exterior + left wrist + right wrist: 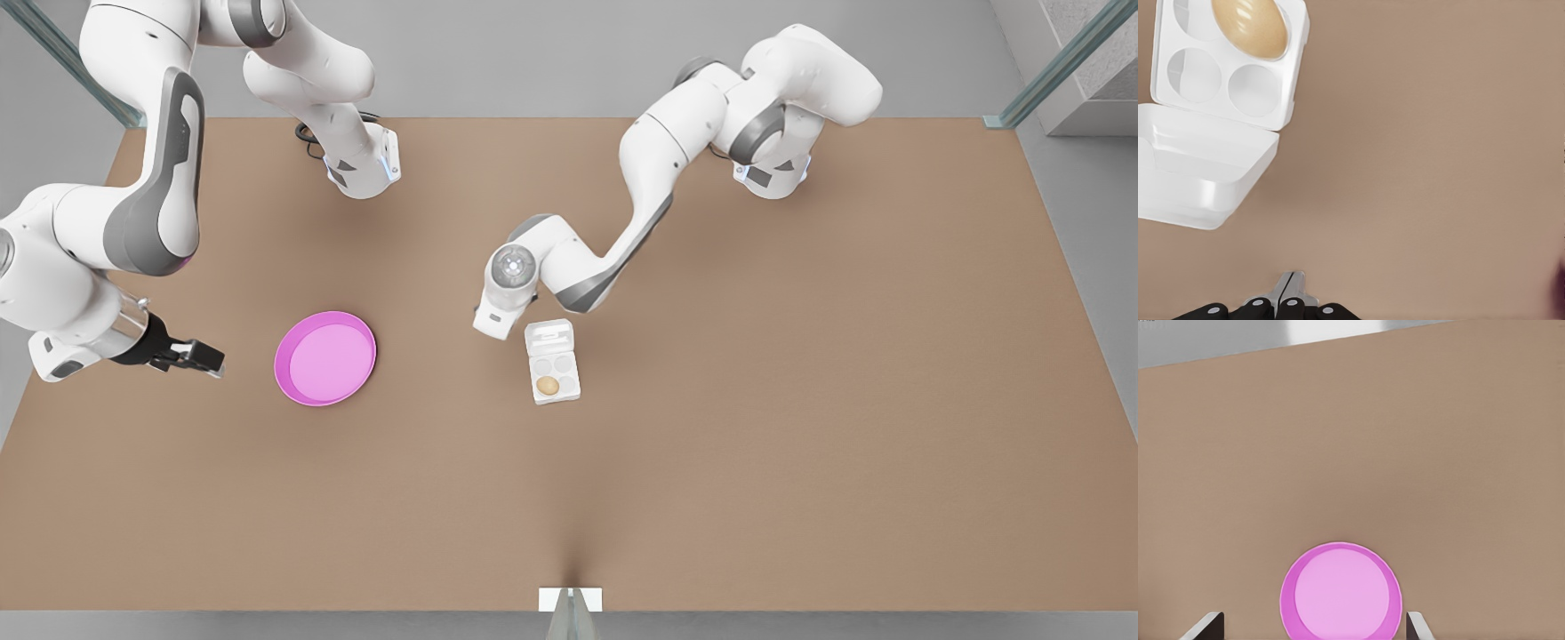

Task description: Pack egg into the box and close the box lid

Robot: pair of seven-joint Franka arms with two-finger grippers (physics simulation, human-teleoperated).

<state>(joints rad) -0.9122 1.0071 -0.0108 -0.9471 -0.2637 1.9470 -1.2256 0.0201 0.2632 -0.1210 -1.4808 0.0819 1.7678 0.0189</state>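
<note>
already the egg [548, 385] sits in a front cup of the box [556, 378], whose box lid [548, 337] lies open. my left gripper [1286, 291], jaws pressed shut and empty, hovers just beside it. my right gripper [203, 358] waits near the pink plate [325, 357], jaws wide apart, empty.

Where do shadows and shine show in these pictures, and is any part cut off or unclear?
Front view: soft shadows lie on the table under both arms; light is even. Left wrist view: a glossy highlight sits on the egg; the box and open box lid run past the frame. Right wrist view: the pink plate is evenly lit, its lower rim cropped.
</note>
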